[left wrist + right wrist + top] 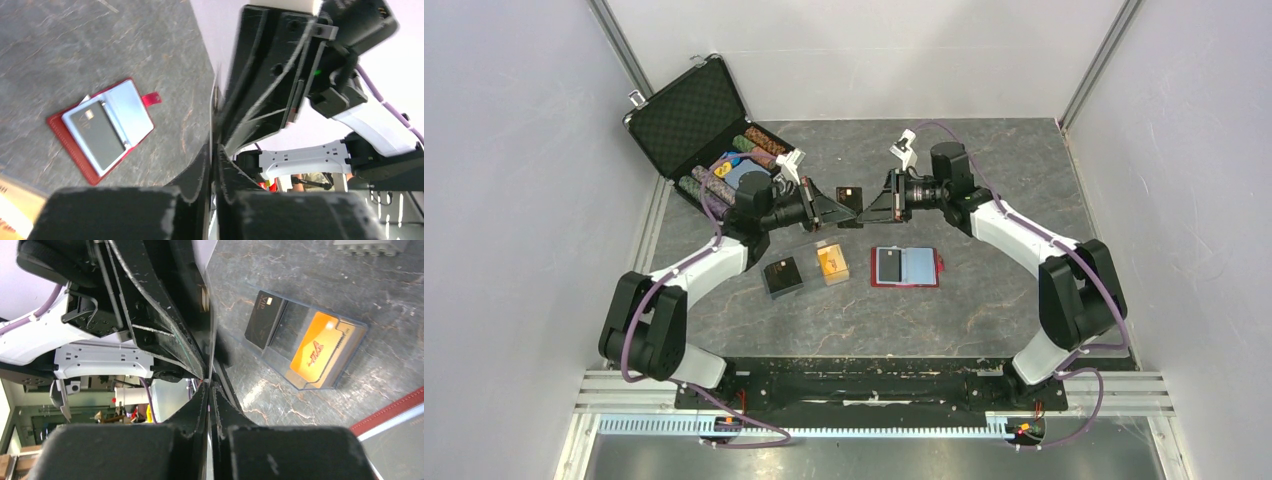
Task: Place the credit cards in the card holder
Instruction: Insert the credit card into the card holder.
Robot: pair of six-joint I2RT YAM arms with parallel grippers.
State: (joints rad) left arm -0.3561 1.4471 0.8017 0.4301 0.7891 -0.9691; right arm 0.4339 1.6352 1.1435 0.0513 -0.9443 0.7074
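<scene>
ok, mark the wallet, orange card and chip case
wallet (pixel 75 148): left wrist view, red cover edge.
orange card (pixel 320 351): right wrist view, middle of its face.
chip case (pixel 686 118): top view, foam-lined lid.

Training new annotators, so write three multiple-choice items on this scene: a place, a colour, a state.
1. The card holder lies: A in a drawer; B on the table; C on the floor.
2. The credit card just left of it is: A orange; B green; C white.
3. The card holder is: A snapped shut; B half folded; C open flat.
B: it rests flat on the table. A: orange shows in the top view. C: both inner faces show.
</scene>
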